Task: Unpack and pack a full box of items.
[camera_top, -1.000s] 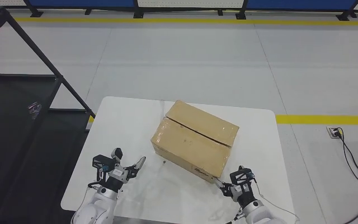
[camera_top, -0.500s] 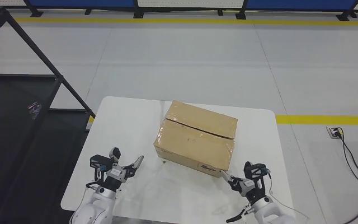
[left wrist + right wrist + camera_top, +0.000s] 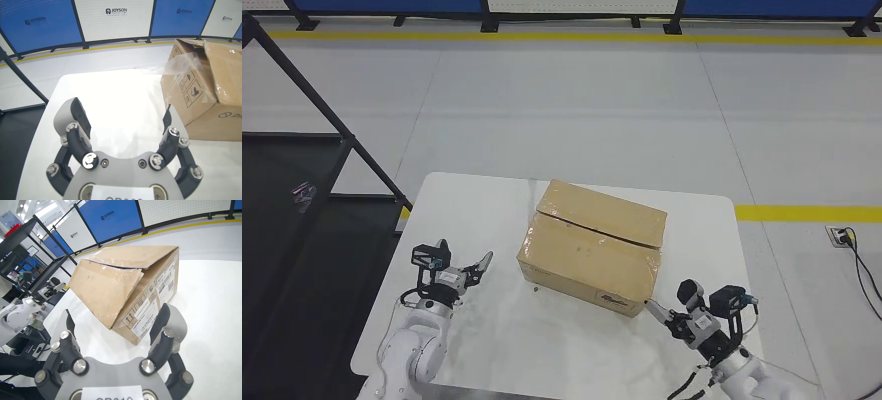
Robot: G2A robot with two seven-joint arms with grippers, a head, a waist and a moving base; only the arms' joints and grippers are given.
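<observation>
A brown cardboard box (image 3: 592, 245) lies on the white table (image 3: 472, 215), its top flaps down and split along the seam. My left gripper (image 3: 464, 270) is open over the table, left of the box and apart from it. In the left wrist view the left gripper (image 3: 122, 108) holds nothing, with the box (image 3: 208, 85) and a loose strip of clear tape (image 3: 179, 62) beyond one finger. My right gripper (image 3: 662, 312) is open just off the box's near right corner. The right wrist view shows the right gripper (image 3: 116, 313) facing that labelled corner of the box (image 3: 113, 283).
A black metal rack (image 3: 322, 120) stands off the table's left side. A tiny dark speck (image 3: 534, 289) lies on the table by the box's front. Bare tabletop stretches in front of the box between the arms. The left arm's gripper (image 3: 54, 288) shows far off.
The box has turned and settled squarer to the table. My right gripper rose beside its near corner. My left gripper shifted farther from the table's front edge.
</observation>
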